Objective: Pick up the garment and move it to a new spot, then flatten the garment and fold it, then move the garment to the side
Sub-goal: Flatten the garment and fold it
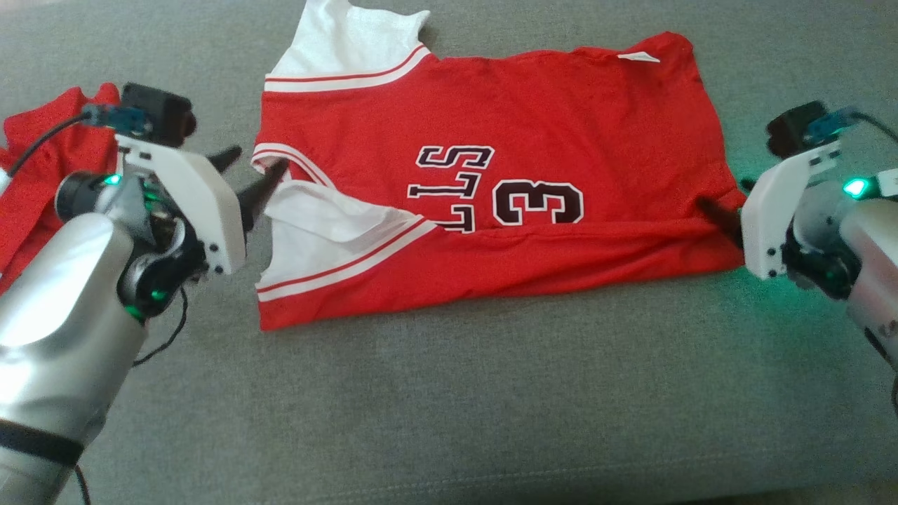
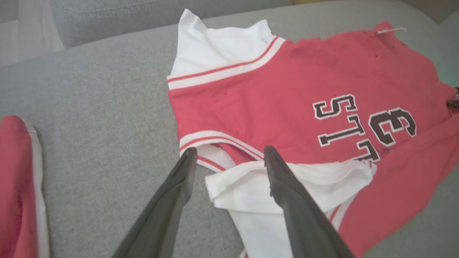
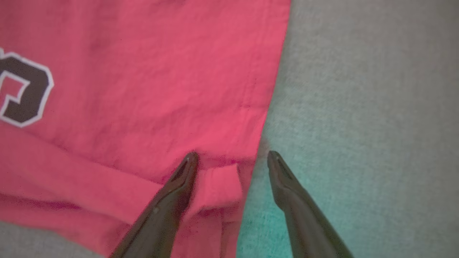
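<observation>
The jersey [image 1: 491, 175] is lying across the middle of the grey couch cushion [image 1: 491, 393], mostly flat. Its near edge is sitting doubled over as a long band along the lower side of the cloth in the head view.

It is a thin, soft knit, so it is likely going to be light, limp and quick to wrinkle. It will be sagging from whatever point is pinched rather than holding any shape. The best places to take hold are looking like the doubled parts: the hem corner at the right, and the striped shoulder seam or sleeve cuff at the left. Two matched pinches there should be keeping the fold line straight.

The long axis is running left to right across the frame. The neck and the two white sleeves [image 1: 330, 224] are pointing to the left and the hem to the right, with the lettering turned on its side.

The left gripper [image 2: 231, 149] is standing spread and released at the neck end, one finger [image 2: 287, 186] hanging over the folded white sleeve, grasping nothing. The right gripper [image 3: 233, 154] is likewise splayed wide, straddling the hem corner without pinching it.

Another red cloth [image 1: 49, 161] is bunching at the far left edge, apart from the jersey.
</observation>
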Available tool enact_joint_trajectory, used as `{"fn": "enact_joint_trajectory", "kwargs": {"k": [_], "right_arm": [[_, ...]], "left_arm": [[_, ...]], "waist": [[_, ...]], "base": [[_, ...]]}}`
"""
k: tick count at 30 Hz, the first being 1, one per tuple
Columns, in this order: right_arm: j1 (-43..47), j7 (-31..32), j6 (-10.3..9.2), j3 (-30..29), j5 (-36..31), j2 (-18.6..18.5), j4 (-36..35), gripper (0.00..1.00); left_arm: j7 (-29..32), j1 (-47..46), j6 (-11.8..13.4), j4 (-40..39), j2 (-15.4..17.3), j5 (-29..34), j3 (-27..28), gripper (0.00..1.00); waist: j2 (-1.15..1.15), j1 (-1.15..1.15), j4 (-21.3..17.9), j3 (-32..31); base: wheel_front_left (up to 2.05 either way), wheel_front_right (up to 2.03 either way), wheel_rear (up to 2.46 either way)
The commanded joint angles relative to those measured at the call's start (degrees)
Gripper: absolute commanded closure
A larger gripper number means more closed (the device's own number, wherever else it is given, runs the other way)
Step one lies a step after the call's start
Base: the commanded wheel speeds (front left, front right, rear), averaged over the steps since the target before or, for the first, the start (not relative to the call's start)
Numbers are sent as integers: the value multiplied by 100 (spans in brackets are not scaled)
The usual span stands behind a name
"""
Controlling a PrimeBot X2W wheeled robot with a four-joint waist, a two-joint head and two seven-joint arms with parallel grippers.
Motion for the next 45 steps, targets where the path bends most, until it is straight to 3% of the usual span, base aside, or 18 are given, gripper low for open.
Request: {"fn": "enact_joint_trajectory", "kwargs": {"k": [1, 7, 13, 16, 21, 25, 32, 40, 45], "right_arm": [[-154, -206, 11, -97, -77, -43, 56, 0], [-168, -1610, 11, -528, -204, 264, 582, 0], [105, -3073, 11, -992, -207, 502, 863, 0], [266, -3448, 11, -1298, -217, 609, 895, 0], [653, -3528, 11, -2247, -752, 633, 260, 0], [1444, -3530, 11, -3490, -1618, 774, -522, 0], [3025, -3531, 11, -5023, -3413, 1559, -1854, 0], [3999, -3531, 11, -5728, -4441, 2331, -2604, 0], [4211, -3531, 11, -5870, -4667, 2564, -2763, 0]], "left_arm": [[-175, -411, 83, -58, 153, 40, 340, 0], [-1531, -501, 479, 369, -244, 65, 820, 0], [-2749, -101, 637, 462, -523, -184, 1318, 0], [-3100, 242, 692, 307, -626, -271, 1552, 0], [-3243, 1018, 756, -241, -772, -5, 1916, 0], [-3248, 1805, 769, -767, -1064, 469, 2378, 0], [-3249, 2854, 597, -1112, -1623, 1343, 2761, 0], [-3250, 3357, 416, -1130, -2125, 2145, 3082, 0], [-3250, 3451, 337, -980, -2334, 2433, 3357, 0]], "waist": [[0, -1, 4, 3], [0, -1, 92, -111], [0, -1, 169, -451], [0, -1, 202, -633], [0, -1, 230, -888], [0, -1, 259, -1053], [0, -1, 232, -1197], [0, -1, 137, -1204], [0, -1, 45, -1149]], "base": [[0, 0, 0], [0, 0, 0], [0, 0, 0], [0, 0, 0], [0, 0, 0], [0, 0, 0], [0, 0, 0], [0, 0, 0], [0, 0, 0]]}}
